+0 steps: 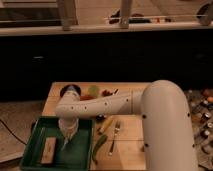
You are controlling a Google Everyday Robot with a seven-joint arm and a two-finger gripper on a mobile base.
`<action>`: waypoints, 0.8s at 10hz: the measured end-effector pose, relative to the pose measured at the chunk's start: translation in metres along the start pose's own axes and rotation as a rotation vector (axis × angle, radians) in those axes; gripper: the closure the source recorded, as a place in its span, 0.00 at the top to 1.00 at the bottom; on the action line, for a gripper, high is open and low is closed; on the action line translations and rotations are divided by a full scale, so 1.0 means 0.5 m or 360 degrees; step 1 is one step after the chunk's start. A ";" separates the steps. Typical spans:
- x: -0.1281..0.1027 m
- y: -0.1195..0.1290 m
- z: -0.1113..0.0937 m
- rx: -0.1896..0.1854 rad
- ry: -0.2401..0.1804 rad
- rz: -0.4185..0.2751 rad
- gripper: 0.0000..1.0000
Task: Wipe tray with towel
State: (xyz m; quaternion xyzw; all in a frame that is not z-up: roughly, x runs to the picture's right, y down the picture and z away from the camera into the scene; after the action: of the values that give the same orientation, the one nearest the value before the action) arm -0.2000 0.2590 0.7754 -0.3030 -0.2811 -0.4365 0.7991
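The green tray sits at the table's front left corner, and a tan wooden block lies in its left half. My white arm reaches left across the table and bends down into the tray. My gripper points down at the tray floor near its middle, just right of the block. A pale patch sits right at the gripper's tip. I cannot tell whether it is the towel or part of the gripper. No towel shows elsewhere.
The tray stands on a wooden table. A fork, a green vegetable and a yellow piece lie right of the tray. A dark bowl, a green item and red items are at the back. A dark counter stands behind the table.
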 end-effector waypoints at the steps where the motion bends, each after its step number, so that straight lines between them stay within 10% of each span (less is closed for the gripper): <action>1: 0.008 0.009 -0.001 0.0000 0.0013 0.0028 0.00; 8: 0.054 0.005 -0.016 -0.0030 0.0088 0.0040 0.00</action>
State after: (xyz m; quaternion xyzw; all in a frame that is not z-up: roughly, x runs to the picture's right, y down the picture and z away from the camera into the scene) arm -0.1841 0.2399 0.7886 -0.3017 -0.2509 -0.4374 0.8091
